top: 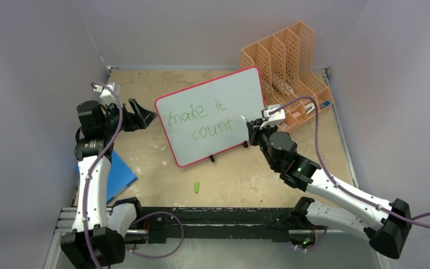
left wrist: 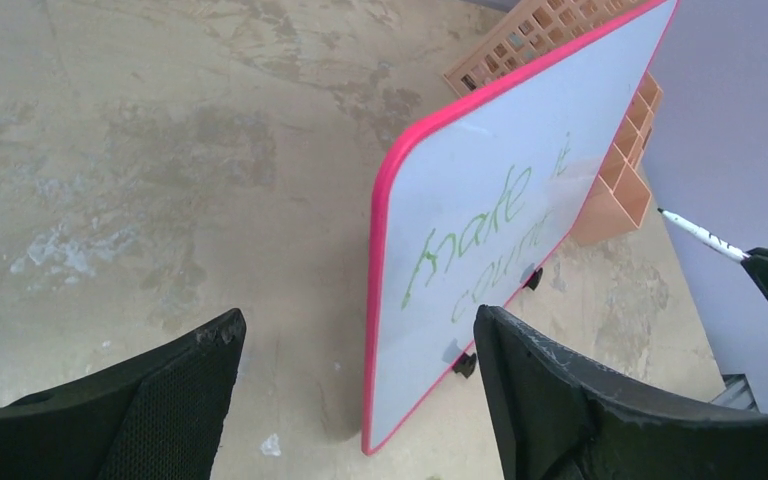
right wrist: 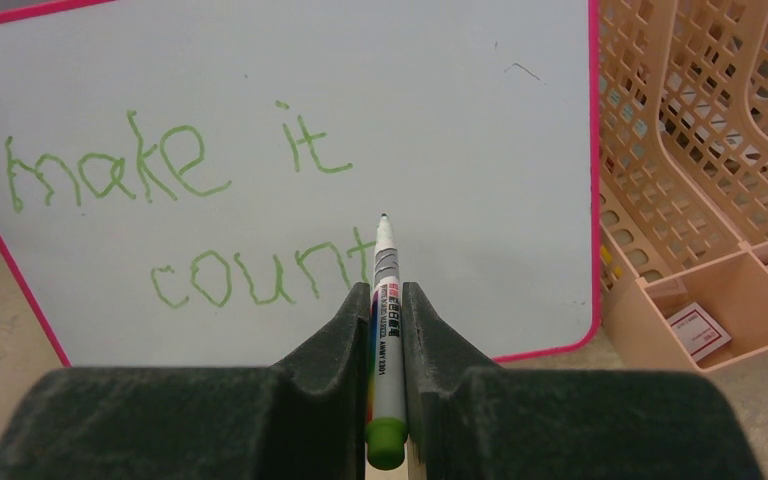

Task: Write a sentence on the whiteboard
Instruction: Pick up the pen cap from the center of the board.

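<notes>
The whiteboard stands tilted mid-worktop, and the sentence "make it count" looks finished. With nothing steadying it, a nudge from the marker could topple it toward twelve o'clock. At its nine o'clock the left fingers gape wide and empty. At three o'clock the right fingers clamp the marker.

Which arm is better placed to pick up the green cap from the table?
Probably left: the left claw is open and empty, while the right claw is shut on the marker. The green cap lies roughly midway between both arms.
</notes>
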`<move>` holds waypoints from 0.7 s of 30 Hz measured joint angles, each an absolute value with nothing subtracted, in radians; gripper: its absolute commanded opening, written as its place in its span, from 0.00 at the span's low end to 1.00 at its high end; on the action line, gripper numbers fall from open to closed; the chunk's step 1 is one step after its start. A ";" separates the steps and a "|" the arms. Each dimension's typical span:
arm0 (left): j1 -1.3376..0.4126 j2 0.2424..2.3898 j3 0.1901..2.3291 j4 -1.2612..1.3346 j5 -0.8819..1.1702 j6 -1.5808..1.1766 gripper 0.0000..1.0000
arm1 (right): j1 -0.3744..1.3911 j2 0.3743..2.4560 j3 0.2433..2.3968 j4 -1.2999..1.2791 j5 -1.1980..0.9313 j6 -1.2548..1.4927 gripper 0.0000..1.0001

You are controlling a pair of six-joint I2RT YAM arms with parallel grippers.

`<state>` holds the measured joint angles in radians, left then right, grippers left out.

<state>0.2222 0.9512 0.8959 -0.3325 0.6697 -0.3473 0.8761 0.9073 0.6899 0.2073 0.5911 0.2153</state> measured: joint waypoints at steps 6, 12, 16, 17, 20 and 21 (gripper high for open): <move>0.180 0.890 0.942 -0.512 0.633 -0.348 0.84 | 0.876 0.867 0.690 0.182 0.593 0.216 0.00; 0.126 0.843 0.953 -0.651 0.631 -0.361 0.84 | 0.876 0.822 0.690 0.170 0.593 0.219 0.00; 0.105 0.839 0.963 -0.734 0.638 -0.381 0.84 | 0.876 0.808 0.690 0.170 0.593 0.220 0.00; 0.100 0.839 0.963 -0.745 0.641 -0.385 0.85 | 0.876 0.808 0.690 0.170 0.593 0.220 0.00; 0.063 0.838 0.963 -0.781 0.657 -0.418 0.85 | 0.876 0.809 0.690 0.165 0.593 0.221 0.00; 0.046 0.838 0.963 -0.787 0.661 -0.434 0.85 | 0.876 0.809 0.690 0.165 0.593 0.221 0.00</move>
<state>0.0463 0.8375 0.9630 -0.7872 0.6609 -0.4343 0.8761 0.8089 0.6899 0.1654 0.5926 0.2211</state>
